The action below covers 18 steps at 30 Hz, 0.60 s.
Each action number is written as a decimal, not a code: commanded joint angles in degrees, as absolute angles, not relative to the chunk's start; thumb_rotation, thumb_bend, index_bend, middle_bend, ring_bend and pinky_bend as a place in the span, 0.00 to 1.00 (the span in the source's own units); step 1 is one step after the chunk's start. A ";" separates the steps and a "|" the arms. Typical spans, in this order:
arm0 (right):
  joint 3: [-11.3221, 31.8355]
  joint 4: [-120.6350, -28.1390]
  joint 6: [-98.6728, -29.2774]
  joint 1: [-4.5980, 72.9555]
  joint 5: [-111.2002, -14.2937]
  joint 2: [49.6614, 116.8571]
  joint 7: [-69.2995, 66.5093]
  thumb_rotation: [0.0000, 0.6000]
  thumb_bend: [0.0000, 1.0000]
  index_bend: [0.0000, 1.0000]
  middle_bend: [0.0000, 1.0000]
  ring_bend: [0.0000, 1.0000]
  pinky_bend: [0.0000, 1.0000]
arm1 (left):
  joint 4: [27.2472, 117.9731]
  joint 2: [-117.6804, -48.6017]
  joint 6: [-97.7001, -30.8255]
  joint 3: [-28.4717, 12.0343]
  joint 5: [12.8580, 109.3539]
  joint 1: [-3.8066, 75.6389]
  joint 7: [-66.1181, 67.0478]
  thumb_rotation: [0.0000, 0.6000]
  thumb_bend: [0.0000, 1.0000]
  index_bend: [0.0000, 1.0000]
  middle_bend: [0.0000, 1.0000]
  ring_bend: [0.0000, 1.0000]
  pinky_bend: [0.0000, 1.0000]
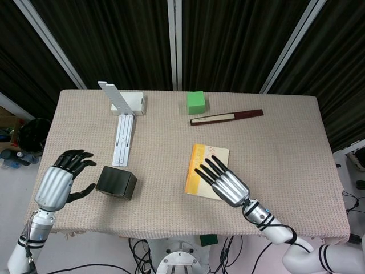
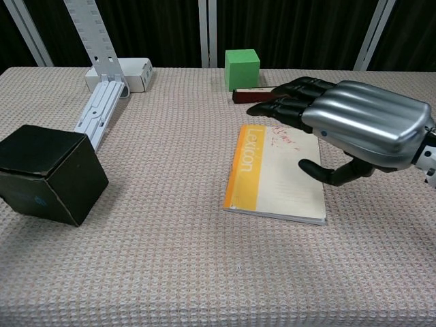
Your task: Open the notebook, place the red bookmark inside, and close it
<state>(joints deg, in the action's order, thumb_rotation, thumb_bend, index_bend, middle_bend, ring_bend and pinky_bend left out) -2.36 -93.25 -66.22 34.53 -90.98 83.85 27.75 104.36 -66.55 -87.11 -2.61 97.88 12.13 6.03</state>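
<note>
The notebook [image 1: 199,171] [image 2: 272,174] lies shut on the table, cream cover up, with a yellow strip along its left edge. No red bookmark shows in either view. My right hand [image 1: 225,182] [image 2: 354,122] hovers over the notebook's right and near part with fingers spread, holding nothing. In the chest view its thumb hangs just above the cover's right edge; I cannot tell whether it touches. My left hand [image 1: 60,180] is at the table's left edge, fingers apart and empty, beside a black box.
The black box [image 1: 116,182] [image 2: 44,174] sits front left. A white bracket [image 1: 122,137] [image 2: 102,102] and a white box [image 1: 134,104] [image 2: 129,73] lie at the back left. A green cube [image 1: 195,103] [image 2: 242,67] and a dark red strip [image 1: 226,117] [image 2: 248,95] lie behind the notebook.
</note>
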 commanded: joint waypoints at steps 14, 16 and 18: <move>4.21 -89.16 -55.21 33.68 -68.03 80.00 16.17 1.00 0.90 0.00 0.26 0.00 0.00 | 103.92 -67.43 -86.14 -2.62 97.30 12.58 5.92 1.00 0.16 0.37 0.27 0.19 0.20; 4.55 -87.58 -54.52 33.85 -67.13 80.71 15.64 1.00 0.89 0.00 0.26 0.00 0.00 | 103.79 -67.54 -86.13 -2.60 97.26 12.58 5.86 1.00 0.16 0.37 0.27 0.19 0.20; 4.91 -85.81 -53.49 34.14 -66.30 81.62 14.74 1.00 0.89 0.00 0.25 0.00 0.00 | 103.62 -67.59 -86.06 -2.59 97.13 12.59 5.77 1.00 0.16 0.37 0.27 0.19 0.20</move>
